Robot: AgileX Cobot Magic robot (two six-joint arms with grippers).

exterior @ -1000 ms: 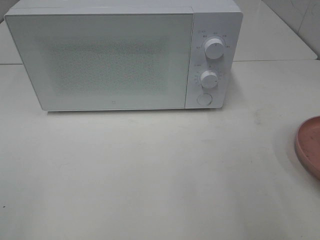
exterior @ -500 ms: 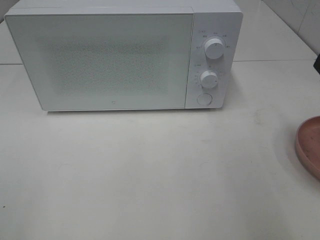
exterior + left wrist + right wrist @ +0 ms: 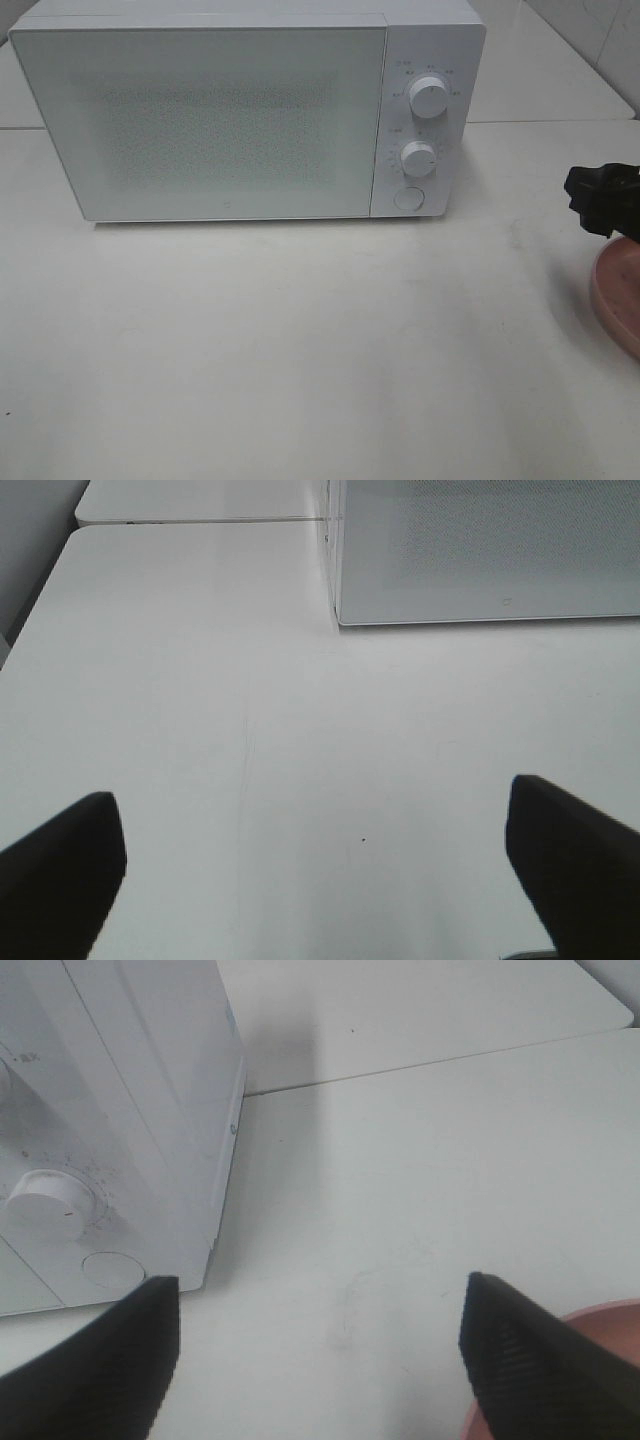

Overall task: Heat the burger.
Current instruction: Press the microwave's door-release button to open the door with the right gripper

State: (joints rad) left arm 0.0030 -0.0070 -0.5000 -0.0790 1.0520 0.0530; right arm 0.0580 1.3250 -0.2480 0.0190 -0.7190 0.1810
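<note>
The burger is not showing in any view.
A white microwave [image 3: 432, 40] is standing shut, its frosted door [image 3: 210, 120] hiding the inside, left of the right pincer [image 3: 315, 1360].

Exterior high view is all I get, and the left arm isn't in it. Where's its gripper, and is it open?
Observer: The left gripper is open with nothing between its fingers, over the table in front of the microwave door's corner.
Operator: And the black shape at my right edge?
Observer: That's the right gripper, open and empty too, with the pink plate rim beside one finger.
Operator: Any burger in a wrist view?
Observer: No, neither wrist view shows the burger.
</note>
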